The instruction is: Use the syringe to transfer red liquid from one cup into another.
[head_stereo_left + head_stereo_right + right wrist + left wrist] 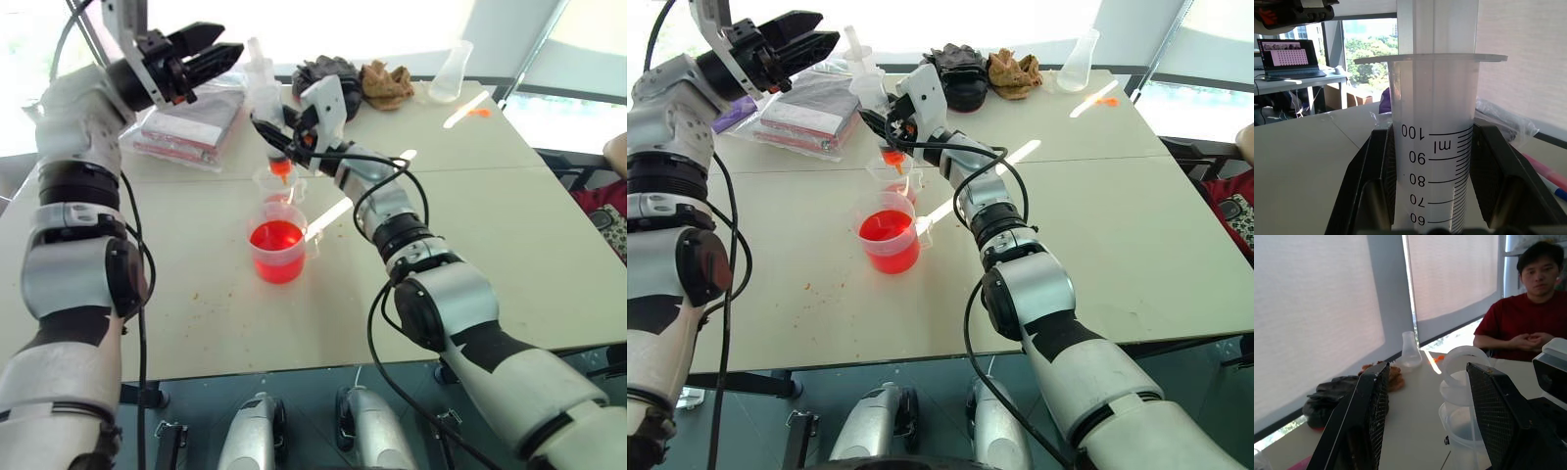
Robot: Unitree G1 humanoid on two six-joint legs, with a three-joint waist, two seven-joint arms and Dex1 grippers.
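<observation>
Nearest, below the syringe's tip, the wider cup (278,251) of red liquid (276,236) is seen. Beyond it, the orange tip hangs over the narrower cup (277,182). The syringe (266,110), judged light, stiff and slippery, is clamped at its barrel by the right gripper (277,134). Past its plunger, the left gripper (210,54) hovers parted and empty.

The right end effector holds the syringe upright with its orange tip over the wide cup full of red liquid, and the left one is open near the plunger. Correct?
Not quite. In the left eye view the syringe, held by the right end effector, has its orange tip over the small narrow cup, not the wide cup of red liquid. The left end effector is open near the plunger, as stated.
</observation>
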